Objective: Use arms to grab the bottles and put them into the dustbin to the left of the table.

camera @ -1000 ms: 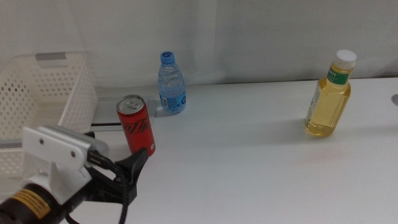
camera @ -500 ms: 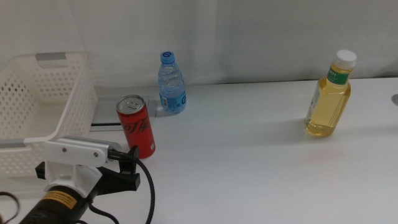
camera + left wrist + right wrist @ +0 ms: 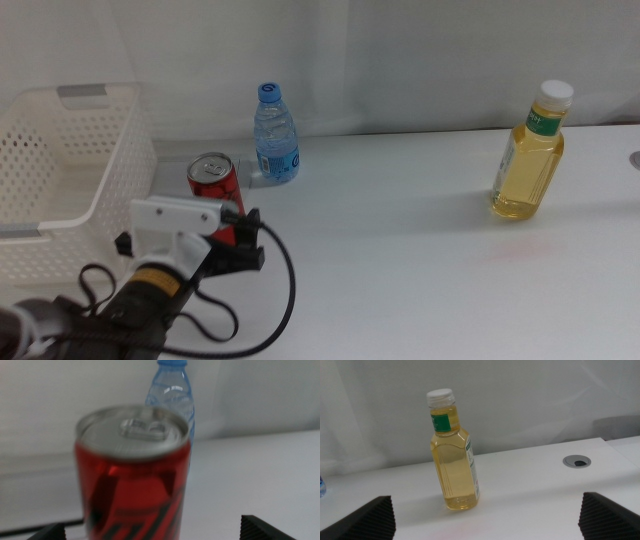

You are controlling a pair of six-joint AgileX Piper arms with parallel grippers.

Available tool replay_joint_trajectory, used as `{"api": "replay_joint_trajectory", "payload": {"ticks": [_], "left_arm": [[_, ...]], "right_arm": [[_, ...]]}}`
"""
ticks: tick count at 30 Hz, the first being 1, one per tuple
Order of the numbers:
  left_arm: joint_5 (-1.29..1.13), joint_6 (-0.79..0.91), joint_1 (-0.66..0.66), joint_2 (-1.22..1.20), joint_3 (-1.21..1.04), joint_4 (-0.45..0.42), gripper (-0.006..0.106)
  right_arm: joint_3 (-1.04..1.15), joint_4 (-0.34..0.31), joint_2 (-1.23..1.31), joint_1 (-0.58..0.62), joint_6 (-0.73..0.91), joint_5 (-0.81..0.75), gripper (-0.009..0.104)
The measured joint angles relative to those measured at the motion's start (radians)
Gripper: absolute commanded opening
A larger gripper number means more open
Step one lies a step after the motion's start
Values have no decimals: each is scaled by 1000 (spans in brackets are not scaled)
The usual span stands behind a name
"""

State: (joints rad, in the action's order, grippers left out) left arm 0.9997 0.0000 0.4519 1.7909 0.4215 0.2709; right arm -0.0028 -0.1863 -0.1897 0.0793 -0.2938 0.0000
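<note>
**Left fingers open around can**

White bench (image 3: 400,260). Dustbin (image 3: 70,165) at 9 o'clock. Yellow bottle (image 3: 528,155) upright at 3. Water bottle (image 3: 276,135) at 12. Red can (image 3: 215,195) upright between wide-open left fingers (image 3: 238,240), ungripped. Right fingers (image 3: 485,515) open, holding nothing.

Red soda can (image 3: 214,186) upright on the white table (image 3: 400,250), silver top with pull tab facing up, black lettering down its side, lower part hidden in the middle view behind the left arm (image 3: 160,275); fills the left wrist view (image 3: 132,475) (slightly blurred there). Small clear water bottle (image 3: 276,135) with blue cap and blue label upright just behind the can, nearer the back wall. Taller yellow-liquid bottle (image 3: 530,155) with white cap and green label upright well apart on the right side. White perforated dustbin (image 3: 70,170) with grey handle strip at the table's left edge
</note>
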Motion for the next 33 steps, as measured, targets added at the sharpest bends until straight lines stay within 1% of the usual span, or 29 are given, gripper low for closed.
{"api": "replay_joint_trajectory", "payload": {"ticks": [6,12,15,17,19,20,22,24,25,33], "left_arm": [[2,0,0,82,97,23,91],[2,0,0,158,186,86,91],[-5,0,0,181,214,96,91],[-5,6,0,188,221,98,87],[-7,6,0,192,223,110,77],[-13,6,0,192,223,121,68],[-23,6,0,192,223,147,44],[-31,10,0,192,223,165,11],[-34,12,0,192,225,168,-2],[-68,33,0,171,225,172,-3]], "right_arm": [[0,0,0,0,0,0,103],[0,0,0,0,0,0,103],[0,0,0,0,0,0,103],[0,0,0,0,0,0,103],[0,0,0,0,0,0,103],[0,0,0,0,0,0,103],[0,0,0,0,0,0,103],[0,0,0,0,0,0,103],[0,0,0,0,0,0,103],[0,0,0,0,2,0,103]]}}
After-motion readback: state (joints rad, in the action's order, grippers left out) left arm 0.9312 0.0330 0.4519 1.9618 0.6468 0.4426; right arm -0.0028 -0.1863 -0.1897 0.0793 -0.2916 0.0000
